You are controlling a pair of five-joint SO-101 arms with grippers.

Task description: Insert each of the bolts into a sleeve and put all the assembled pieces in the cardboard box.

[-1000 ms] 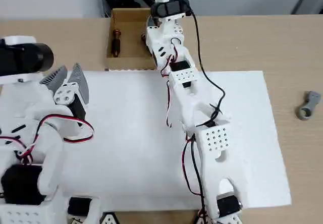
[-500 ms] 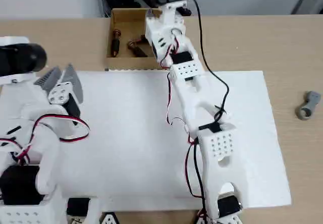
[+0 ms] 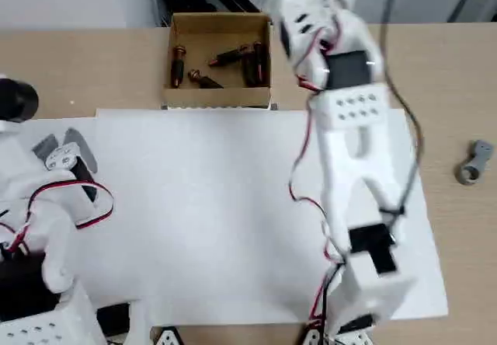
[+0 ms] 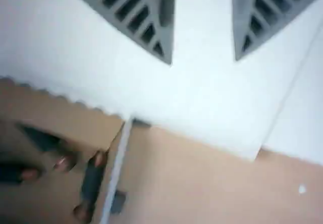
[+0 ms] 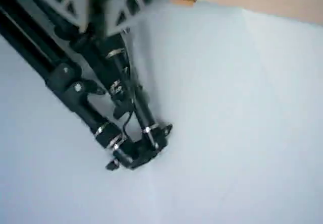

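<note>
We judge the assembled pieces in the cardboard box stiff, light and slippery, best pinched mid-sleeve; our left gripper gapes wide, well apart from the box, and we cannot tell the right gripper.

Brown cardboard box: matt, plain, unfinished surface. Dark bolt-and-sleeve pieces inside it: metal, dull sheen, coppery ends. Large white sheet: matt, smooth, paper-like. Pale wood-grain tabletop: smooth, low sheen. Left arm's grey latticed claw: matt plastic. White arm housings: smooth plastic.
</note>
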